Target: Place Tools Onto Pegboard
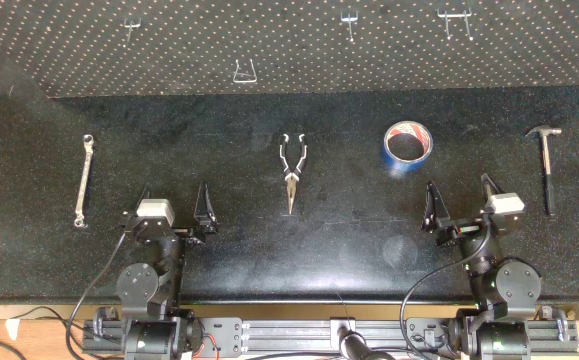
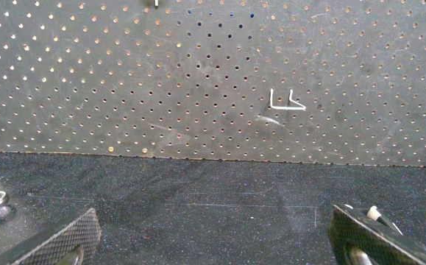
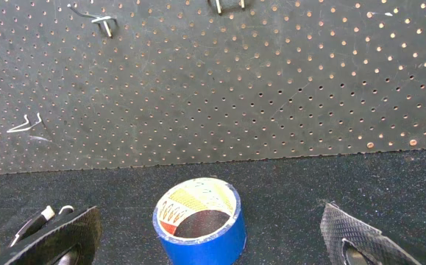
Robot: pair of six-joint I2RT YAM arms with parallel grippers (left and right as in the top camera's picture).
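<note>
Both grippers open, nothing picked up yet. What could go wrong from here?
1. The wrench lies thin and flat on the table; the left gripper may scrape the surface or miss it.
2. The hammer looks head-heavy and may swing if the right gripper takes it by the handle.
3. The pegboard hooks are thin wire; the tape roll or pliers could slip off if misaligned.
</note>
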